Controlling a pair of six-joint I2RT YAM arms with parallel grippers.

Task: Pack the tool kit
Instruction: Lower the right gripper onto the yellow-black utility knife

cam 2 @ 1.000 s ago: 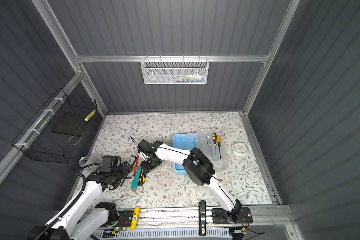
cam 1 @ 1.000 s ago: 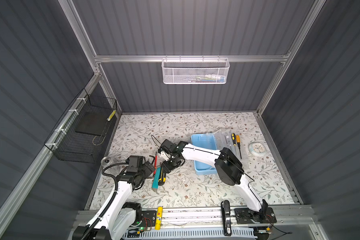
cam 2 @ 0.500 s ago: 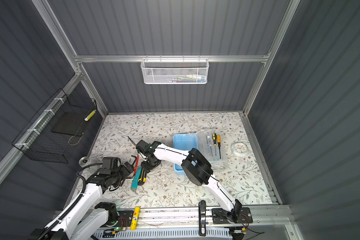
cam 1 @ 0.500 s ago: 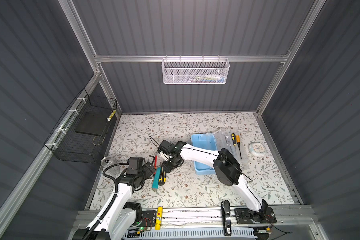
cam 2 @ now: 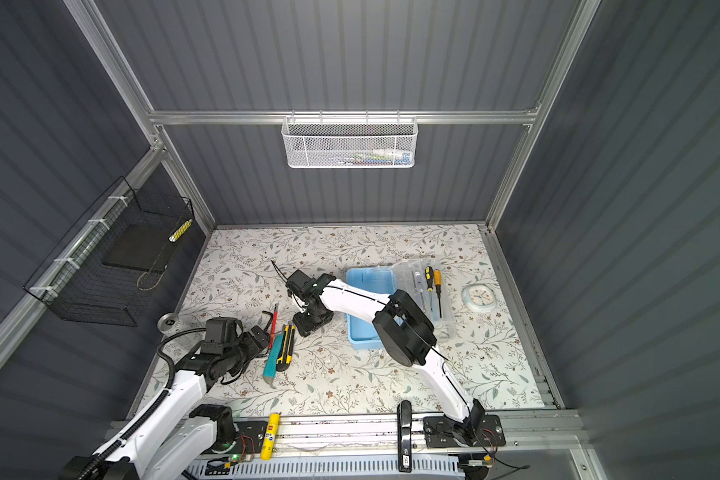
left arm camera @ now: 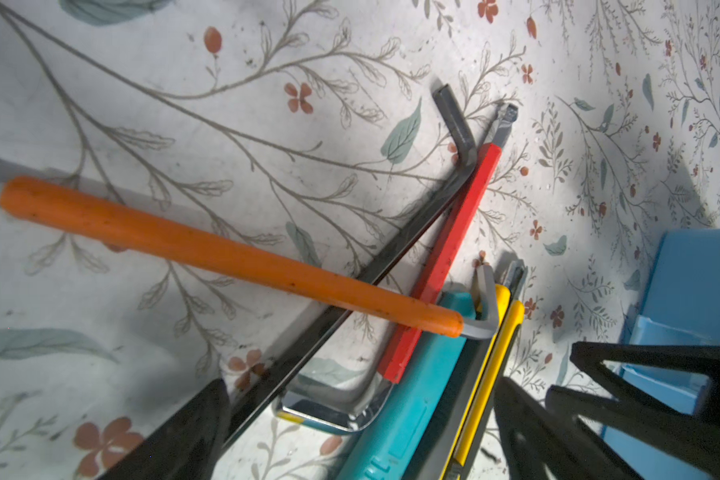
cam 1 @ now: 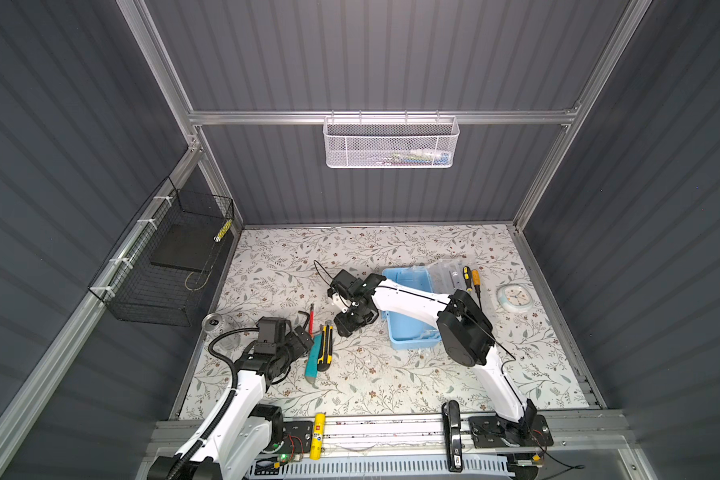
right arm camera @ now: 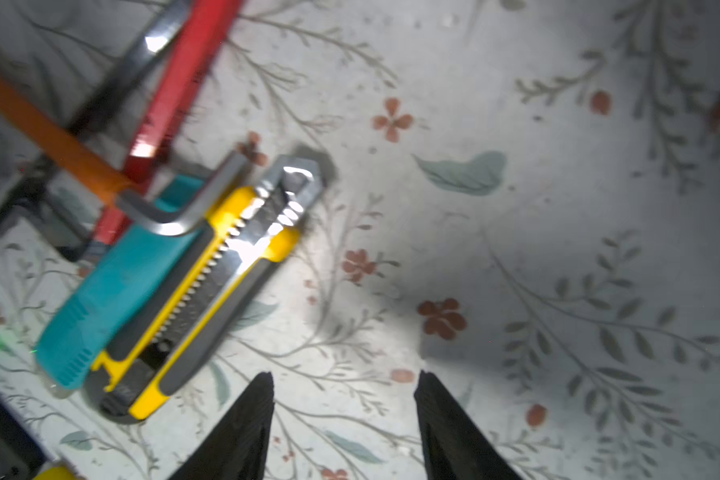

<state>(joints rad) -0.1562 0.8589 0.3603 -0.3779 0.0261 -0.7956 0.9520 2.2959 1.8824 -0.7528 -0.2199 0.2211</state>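
The right gripper [right arm camera: 344, 378] is hovering with its jaws partly apart and empty, just beside the yellow-black utility knife [right arm camera: 192, 291], which is lying on the surface left of the open light-blue box [cam 1: 408, 328]. The left gripper [cam 1: 302, 338] is hanging with jaws wide over the hex keys [left arm camera: 445, 257], farther left of the box. A pick-up of the knife seems to be starting. Next, the right jaws are going to need to shift over its handle, straddle it and close.

In a top view the right gripper [cam 2: 306, 328] hangs over the table [cam 2: 350, 374] just beside the yellow-black utility knife [cam 2: 285, 347], left of the light-blue box [cam 2: 362, 334]. The left gripper [cam 2: 262, 336] sits by the hex keys [cam 2: 272, 323]. Two screwdrivers [cam 2: 436, 279] lie on the clear lid [cam 2: 410, 274].
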